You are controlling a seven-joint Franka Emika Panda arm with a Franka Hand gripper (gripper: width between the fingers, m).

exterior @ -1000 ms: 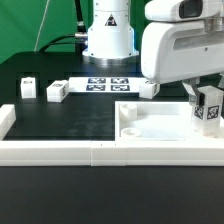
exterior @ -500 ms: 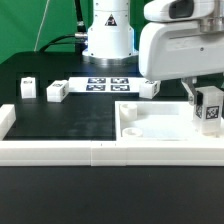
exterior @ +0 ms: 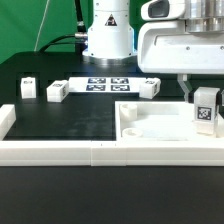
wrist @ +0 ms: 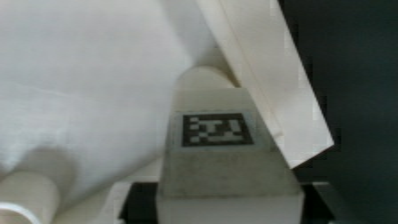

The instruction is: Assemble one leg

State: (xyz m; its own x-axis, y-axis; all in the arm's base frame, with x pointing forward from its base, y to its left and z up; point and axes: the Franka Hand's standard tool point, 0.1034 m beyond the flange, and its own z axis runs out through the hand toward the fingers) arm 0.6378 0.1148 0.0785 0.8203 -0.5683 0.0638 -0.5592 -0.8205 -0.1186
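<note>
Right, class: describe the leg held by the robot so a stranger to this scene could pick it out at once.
Start at the large white square panel at the exterior view's right. At its right edge the end effector grips the leg, a small white block with a black-and-white tag. The other legs lie loose on the black table; only this one is held.

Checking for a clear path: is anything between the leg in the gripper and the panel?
Nothing visible does. The gripper is shut on the leg, which stands at the panel's corner on the exterior view's right. The wrist view shows the panel, a round white socket and the dark table around the leg.
</note>
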